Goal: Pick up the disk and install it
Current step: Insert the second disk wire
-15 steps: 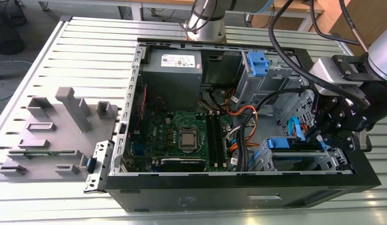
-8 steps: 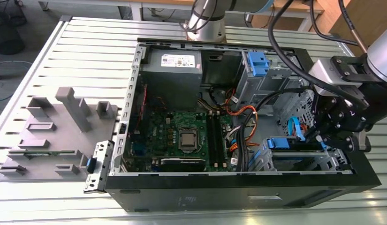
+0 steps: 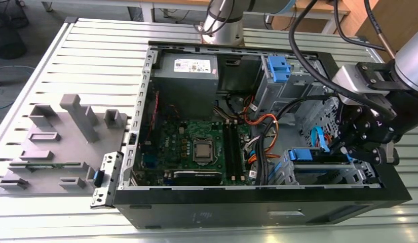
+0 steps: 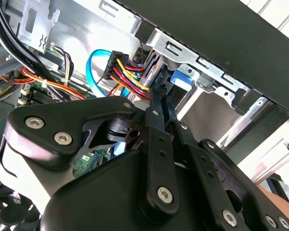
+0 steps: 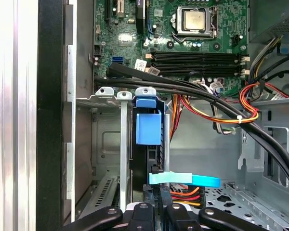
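Blue-framed disk [image 5: 148, 139] stands edgewise in its bay.

Open computer case [image 3: 263, 210] with green motherboard [image 3: 195, 147], beside grey fixture blocks [image 3: 53, 142].

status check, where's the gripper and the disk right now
Gripper down at the drive cage, jaws shut. Disk standing on edge in the cage slot, blue carrier showing. Black cables and blue data cable crowd close by.

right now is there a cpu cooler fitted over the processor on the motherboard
No: in the first wrist view the processor sits bare in its socket on the green motherboard, its metal top uncovered.
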You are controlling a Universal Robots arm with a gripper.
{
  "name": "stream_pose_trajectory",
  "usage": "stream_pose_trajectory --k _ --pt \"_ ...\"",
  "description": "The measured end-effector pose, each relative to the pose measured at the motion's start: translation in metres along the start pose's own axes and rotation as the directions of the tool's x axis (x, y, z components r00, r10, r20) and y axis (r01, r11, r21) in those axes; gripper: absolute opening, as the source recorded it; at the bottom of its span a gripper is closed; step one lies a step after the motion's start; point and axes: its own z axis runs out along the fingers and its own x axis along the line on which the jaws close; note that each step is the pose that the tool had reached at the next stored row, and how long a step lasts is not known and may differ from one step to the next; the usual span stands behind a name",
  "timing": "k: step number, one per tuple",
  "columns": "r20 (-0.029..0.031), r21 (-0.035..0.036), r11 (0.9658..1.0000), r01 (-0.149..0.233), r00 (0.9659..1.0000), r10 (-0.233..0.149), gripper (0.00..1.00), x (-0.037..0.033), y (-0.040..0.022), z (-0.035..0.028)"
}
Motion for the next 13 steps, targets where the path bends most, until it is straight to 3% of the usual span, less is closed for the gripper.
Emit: stream_pose_trajectory --k 13 --pt "0.0013 -0.0001 1.0 0.0 1.0 0.0 0.17 0.0 0.0 0.0023"
